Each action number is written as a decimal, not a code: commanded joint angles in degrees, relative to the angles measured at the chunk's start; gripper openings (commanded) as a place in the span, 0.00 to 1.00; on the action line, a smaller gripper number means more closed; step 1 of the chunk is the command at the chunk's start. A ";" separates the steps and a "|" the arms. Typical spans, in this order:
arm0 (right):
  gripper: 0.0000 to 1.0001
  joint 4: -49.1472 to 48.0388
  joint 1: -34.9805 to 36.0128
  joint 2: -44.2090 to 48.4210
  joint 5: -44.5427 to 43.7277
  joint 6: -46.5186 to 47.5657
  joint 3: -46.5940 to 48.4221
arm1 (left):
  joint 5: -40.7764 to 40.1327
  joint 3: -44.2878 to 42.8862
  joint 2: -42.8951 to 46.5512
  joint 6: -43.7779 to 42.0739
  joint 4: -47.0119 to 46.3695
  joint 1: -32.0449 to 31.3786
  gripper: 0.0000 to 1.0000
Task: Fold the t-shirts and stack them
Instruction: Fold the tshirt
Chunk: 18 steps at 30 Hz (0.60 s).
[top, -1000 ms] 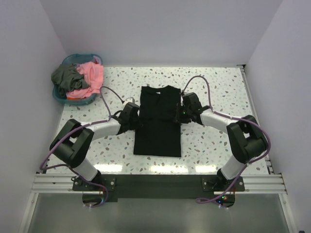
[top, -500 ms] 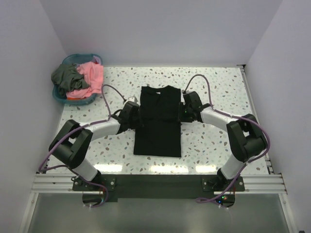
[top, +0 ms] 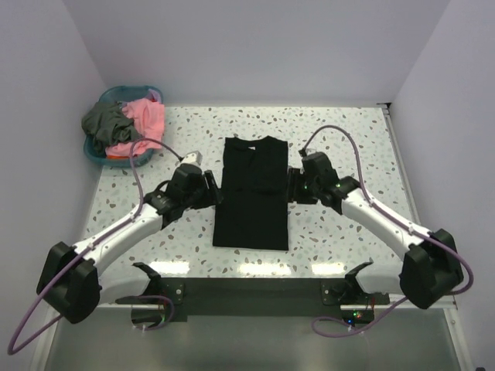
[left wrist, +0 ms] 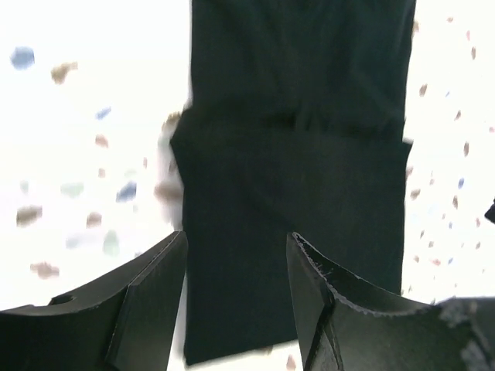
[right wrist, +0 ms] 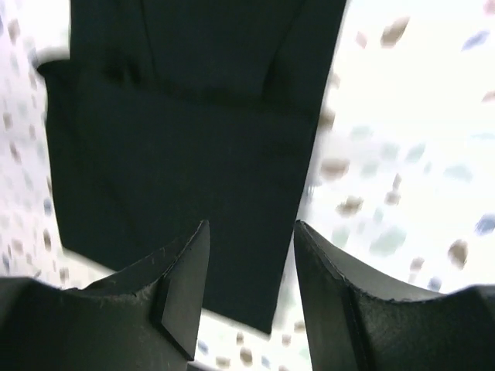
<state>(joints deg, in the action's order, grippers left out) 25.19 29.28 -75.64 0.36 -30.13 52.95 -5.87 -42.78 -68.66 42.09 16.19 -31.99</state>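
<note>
Both arms have lifted their tools higher since the earlier frame, their elbows swung toward the near corners, while the tools stay at the two sides of the shirt. The left tool (top: pixel 207 190) sits just beside the left edge of the black t-shirt (top: pixel 251 197) and the right tool (top: pixel 294 188) just beside its right edge; both are parted wide and hold nothing. The shirt lies flat in the middle of the table (top: pixel 348 139) as a narrow strip, collar at the far end, hem toward the arms. The risk, as I judge it, is a pinch that catches only the top layer at either edge, so the side folds spring open on the lift. If one tool bites before the other, the strip would skew or drag across the table. At the far left, the blue basket (top: pixel 97 156) holds the coral pink t-shirt (top: pixel 147 120) and the dark grey t-shirt (top: pixel 103 122), both crumpled. Only the top view shows that basket and the whole strip. The wrist views alone show the open gap of the left tool (left wrist: pixel 236 239) and the right tool (right wrist: pixel 251 226), and a stepped layer edge across the cloth, though both are blurred.
</note>
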 commanded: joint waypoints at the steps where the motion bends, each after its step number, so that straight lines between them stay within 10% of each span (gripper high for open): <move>1: 0.52 5.83 2.88 5.93 5.33 -6.50 -7.84 | 6.91 5.59 4.93 2.65 6.13 0.26 0.59; 18: 0.49 -4.36 7.11 11.48 14.58 -22.07 -27.28 | 22.04 21.51 9.34 5.46 2.71 0.00 0.60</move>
<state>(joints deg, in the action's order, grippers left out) 25.21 35.97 -64.12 12.78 -48.27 26.74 13.45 -22.59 -59.83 46.19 20.36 -31.94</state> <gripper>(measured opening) 0.498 0.603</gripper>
